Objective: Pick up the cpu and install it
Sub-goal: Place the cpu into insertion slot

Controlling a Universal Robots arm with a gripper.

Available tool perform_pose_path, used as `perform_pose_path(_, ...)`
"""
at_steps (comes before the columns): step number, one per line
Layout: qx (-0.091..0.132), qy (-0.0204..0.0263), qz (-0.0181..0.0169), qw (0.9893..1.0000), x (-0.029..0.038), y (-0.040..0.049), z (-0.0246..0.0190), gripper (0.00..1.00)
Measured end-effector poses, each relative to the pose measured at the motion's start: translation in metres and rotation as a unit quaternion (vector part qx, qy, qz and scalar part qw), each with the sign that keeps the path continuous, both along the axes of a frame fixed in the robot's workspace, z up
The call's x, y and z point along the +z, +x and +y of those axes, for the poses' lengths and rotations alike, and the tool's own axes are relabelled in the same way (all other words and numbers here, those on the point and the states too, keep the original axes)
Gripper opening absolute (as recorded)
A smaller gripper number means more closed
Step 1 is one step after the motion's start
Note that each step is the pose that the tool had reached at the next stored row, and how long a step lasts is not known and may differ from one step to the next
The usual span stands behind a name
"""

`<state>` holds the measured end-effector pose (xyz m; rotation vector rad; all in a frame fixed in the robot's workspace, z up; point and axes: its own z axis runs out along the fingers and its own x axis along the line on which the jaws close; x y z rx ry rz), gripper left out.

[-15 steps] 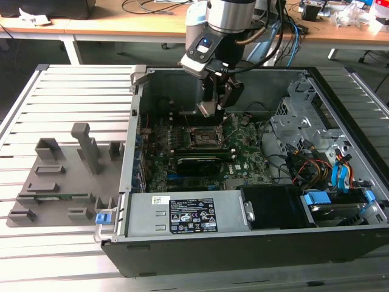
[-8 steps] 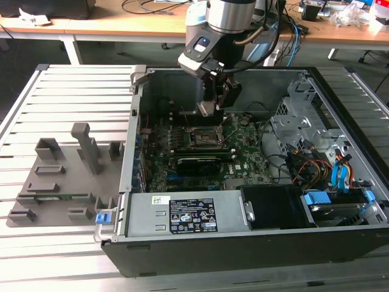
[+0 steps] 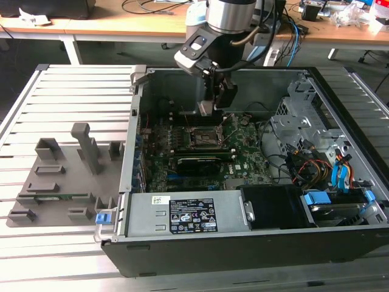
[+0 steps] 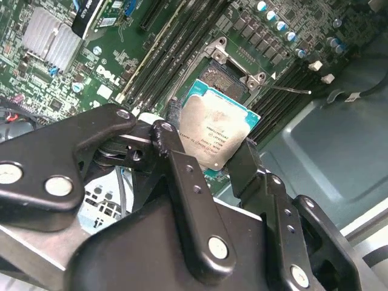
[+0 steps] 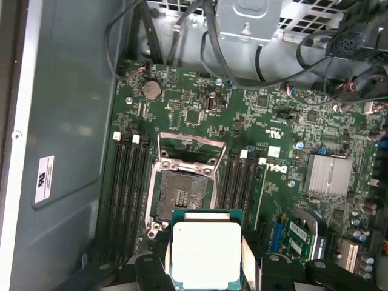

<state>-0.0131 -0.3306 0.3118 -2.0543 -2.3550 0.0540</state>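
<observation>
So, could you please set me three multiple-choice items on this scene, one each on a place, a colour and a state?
1. Where is the cpu?
A. in a person's hand
B. gripped in the claw above the motherboard
C. lying on the table outside

2. What colour is the cpu's top?
A. black
B. gold
C. silvery-white

3. How is the socket?
A. empty
B. filled by a chip
C. covered by a cooler

Answers:
1 B: both wrist views show the claw clamped on the cpu's edges over the motherboard.
2 C: its metal top looks pale silver in both wrist views.
3 A: the first wrist view shows nothing seated in it.
</observation>
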Motion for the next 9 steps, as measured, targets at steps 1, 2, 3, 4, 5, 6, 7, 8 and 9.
perform_pose_path(1,-0.008,0.0,0.0,1.0,-0.0001,0.0,0.0,0.55)
perform_pose_path(2,-0.012,0.0,0.0,0.9999,-0.0001,0.0,0.0,0.55)
perform_pose_path(3,-0.02,-0.0001,0.0,0.9998,-0.0002,0.0,0.0,0.55)
perform_pose_path(4,-0.027,-0.0002,0.0,0.9996,-0.0003,0.0,0.0,0.55)
perform_pose_path(5,-0.03,-0.0002,0.0,0.9995,-0.0003,0.0,0.0,0.55)
perform_pose_path(6,-0.034,-0.0002,0.0,0.9994,-0.0003,0.0,0.0,0.55)
perform_pose_path(7,-0.037,-0.0002,0.0,0.9993,-0.0003,0.0,0.0,0.55)
perform_pose_path(8,-0.037,-0.0002,0.0,0.9993,-0.0003,0.0,0.0,0.55)
perform_pose_path(9,-0.037,-0.0002,0.0,0.9993,-0.0003,0.0,0.0,0.55)
